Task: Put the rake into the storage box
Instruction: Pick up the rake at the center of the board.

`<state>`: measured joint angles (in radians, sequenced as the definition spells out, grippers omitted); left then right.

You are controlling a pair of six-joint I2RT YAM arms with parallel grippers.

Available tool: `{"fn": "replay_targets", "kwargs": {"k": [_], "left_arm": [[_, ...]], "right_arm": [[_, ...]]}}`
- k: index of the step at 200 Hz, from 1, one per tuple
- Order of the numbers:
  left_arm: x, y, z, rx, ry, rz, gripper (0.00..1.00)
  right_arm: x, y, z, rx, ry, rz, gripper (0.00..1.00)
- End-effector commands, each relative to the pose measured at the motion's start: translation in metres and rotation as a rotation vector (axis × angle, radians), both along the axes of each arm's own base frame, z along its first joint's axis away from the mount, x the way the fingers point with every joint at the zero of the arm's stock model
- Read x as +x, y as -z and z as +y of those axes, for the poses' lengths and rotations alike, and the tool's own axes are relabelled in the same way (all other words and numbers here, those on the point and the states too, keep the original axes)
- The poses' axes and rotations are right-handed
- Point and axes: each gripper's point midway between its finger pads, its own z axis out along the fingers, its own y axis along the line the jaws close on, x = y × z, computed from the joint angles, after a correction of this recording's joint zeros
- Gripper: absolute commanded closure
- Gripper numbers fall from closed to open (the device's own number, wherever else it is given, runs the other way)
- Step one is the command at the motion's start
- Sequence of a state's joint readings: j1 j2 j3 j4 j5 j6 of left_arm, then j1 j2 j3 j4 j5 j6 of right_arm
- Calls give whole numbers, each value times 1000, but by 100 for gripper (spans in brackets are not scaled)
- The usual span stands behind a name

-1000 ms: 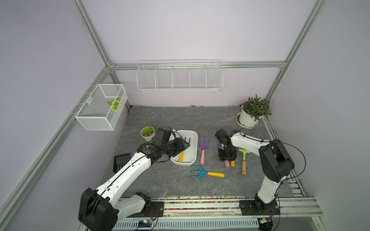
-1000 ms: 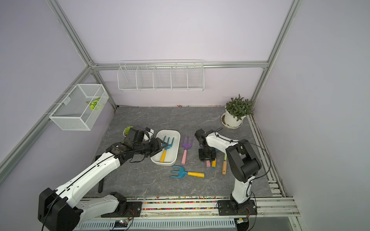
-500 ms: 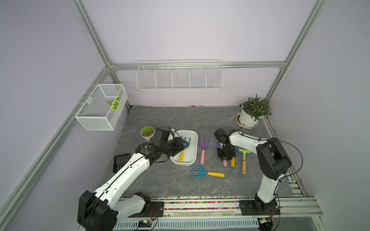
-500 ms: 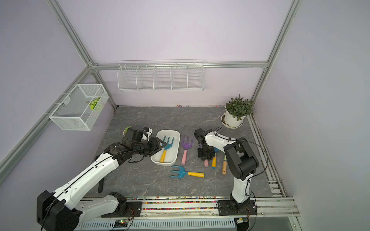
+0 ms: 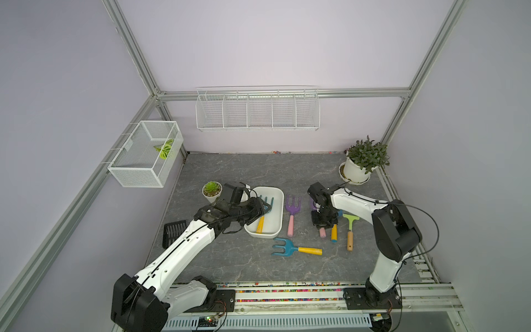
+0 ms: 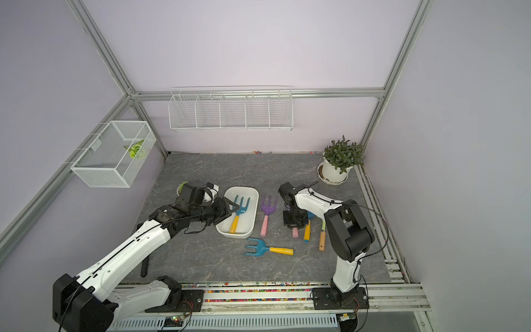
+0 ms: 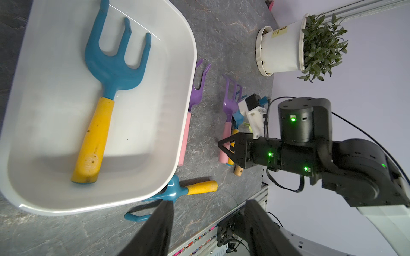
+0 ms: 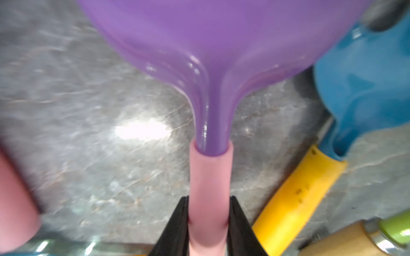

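The storage box [image 5: 276, 219] is a white tub left of the table's middle, also in the left wrist view [image 7: 173, 124]. In it lies a blue rake with a yellow handle [image 5: 261, 222]. My left gripper [image 7: 208, 204] stands open and holds nothing, hovering at the tub's left rim [image 6: 234, 208]. My right gripper [image 8: 208, 199] is shut on the pink handle of a purple rake [image 8: 208, 168], low over the table right of the tub [image 5: 323, 227]. The arm hides most of its purple head [image 7: 228, 102] in both top views.
Loose on the table are a purple fork with a pink handle [image 5: 292, 209], a blue rake [image 5: 290, 248], a blue tool with a yellow handle [image 5: 334, 233] and a green tool with a wooden handle [image 5: 350, 227]. A potted plant [image 5: 363, 161], a small succulent [image 5: 212, 191], a wire basket [image 5: 146, 153] and a wire rack [image 5: 257, 109] stand around.
My right gripper has shut on the pink handle and shifted slightly left. The left arm has barely moved and stays open.
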<state>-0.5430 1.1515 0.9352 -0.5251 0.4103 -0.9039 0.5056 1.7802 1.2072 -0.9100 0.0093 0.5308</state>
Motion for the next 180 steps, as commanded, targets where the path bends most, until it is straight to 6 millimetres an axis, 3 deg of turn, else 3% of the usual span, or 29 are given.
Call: {"fn": "replay_targets", "kwargs": {"k": [1,89,120,180], "left_arm": [[1,-7,1,-6,10,-23,43],[5,-20,-10,-90,27,-49,43],[9,-29,-17,-135,40,-66,43],[9,-66,-34,-288,109,-155,41]], "right_arm": [[5,-33,0,68,41,-70,100],[17,-135,1,610,213,-306,100],[15,-159,1,706,219,-334,100],[11,-211,35,1031,93,-393,99]]}}
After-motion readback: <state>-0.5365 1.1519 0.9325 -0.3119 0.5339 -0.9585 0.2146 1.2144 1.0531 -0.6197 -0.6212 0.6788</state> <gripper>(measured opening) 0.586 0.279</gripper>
